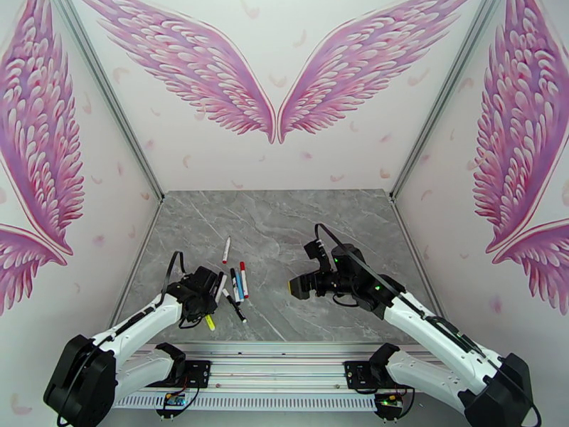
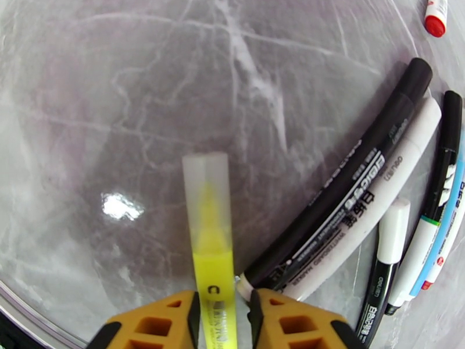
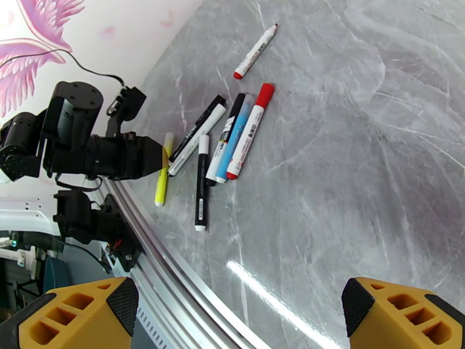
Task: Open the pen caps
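Left arm [image 1: 135,329] low, fingers [image 2: 157,324] flanking yellow highlighter [image 2: 210,239].

Broad bare stone covers the right and far parts of the table [image 1: 313,222], and the right gripper [image 3: 238,306] hangs over it with jaws wide and nothing between them. The crowding is at the near left, where the pens [image 3: 226,141] lie fanned barrel against barrel, leaving no finger gap. The yellow highlighter [image 2: 212,239] lies at the cluster's left edge with bare table on its outer side. On its inner side the ends of the white marker [image 2: 378,193] and black marker [image 2: 349,170] press just beside the left gripper [image 2: 224,312], whose jaws narrowly straddle the highlighter. A lone red-ended pen [image 1: 226,249] lies farther out, with room all round.
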